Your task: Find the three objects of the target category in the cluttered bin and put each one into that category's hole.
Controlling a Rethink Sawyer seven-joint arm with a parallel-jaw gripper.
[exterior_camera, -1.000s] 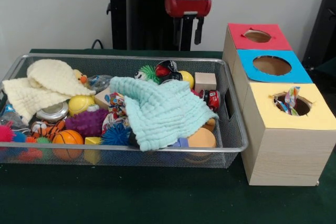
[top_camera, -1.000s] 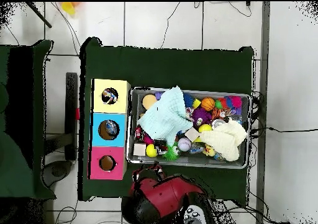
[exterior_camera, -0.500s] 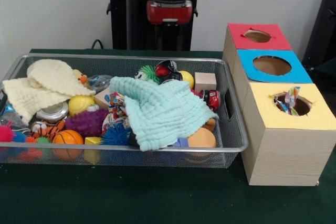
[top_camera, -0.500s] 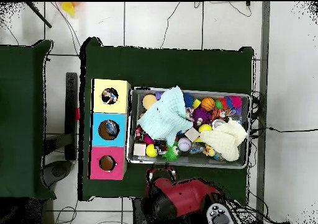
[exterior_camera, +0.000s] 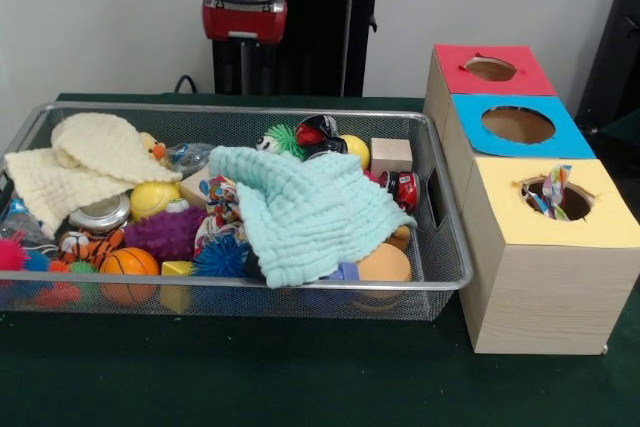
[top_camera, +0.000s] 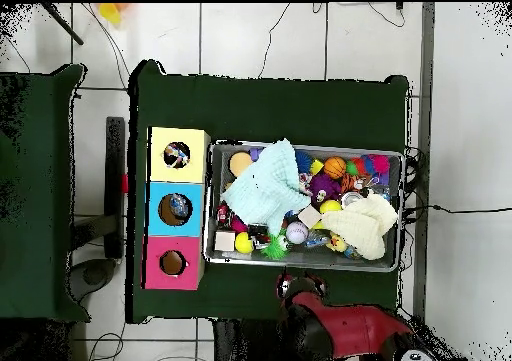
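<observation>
Plain pale wall (exterior_camera: 100,17) behind the counter, flat even light, no strong shadows. Counter (exterior_camera: 300,387) covered in dark green cloth. Overhead view: floor (top_camera: 460,127) of light grey-white tiles with dark grout lines. Thin black cables (top_camera: 290,22) trail over the tiles on the side away from the robot's base, and one more cable (top_camera: 460,211) runs off to the right. Second dark green surface (top_camera: 40,187) stands left of the counter, a strip of tile between them. Small yellow-orange object (top_camera: 113,13) lies on the floor near the top edge, too blurred to tell what it is.
</observation>
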